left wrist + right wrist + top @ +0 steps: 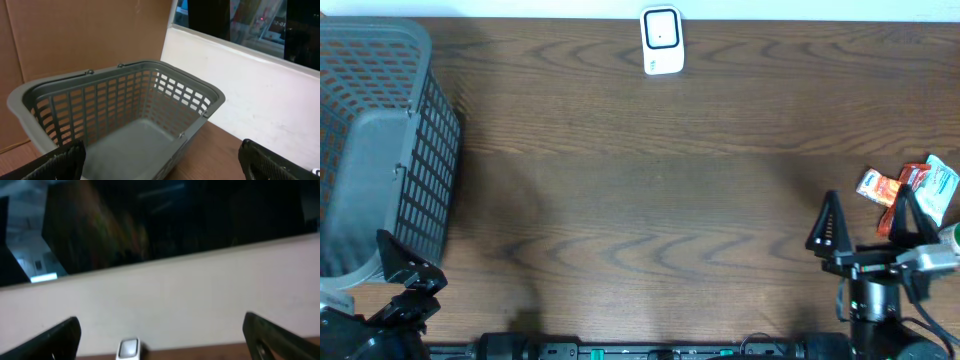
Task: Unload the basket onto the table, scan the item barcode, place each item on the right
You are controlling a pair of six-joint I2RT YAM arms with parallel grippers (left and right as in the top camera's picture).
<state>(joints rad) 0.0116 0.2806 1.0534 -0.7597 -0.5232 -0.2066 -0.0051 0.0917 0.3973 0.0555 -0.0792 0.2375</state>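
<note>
A wooden table seen from above, with two robot arms at its near edge. At the far left stands a grey plastic basket with slotted walls; it is upright, and the left wrist camera shows its grey floor with nothing lying on it. The left gripper sits at the near left corner of the table, just beside the near end of the basket. Its two black fingers are spread wide apart with nothing between them, and the basket fills the space ahead of them. Behind the basket in that view are a brown cardboard sheet and a white wall. In the middle of the table's far edge, well apart from both arms, stands a small white scanner with a dark window on its face. The right wrist camera sees the same scanner low in its frame, blurred, against the white wall. At the near right, the right gripper points toward the far edge, its fingers also spread wide and holding nothing. At the right edge of the table lies a small cluster of snack packets: one orange, one red, one pale blue and white. They lie just beside the outer right finger; whether it touches them cannot be told from above. No barcode can be made out.
</note>
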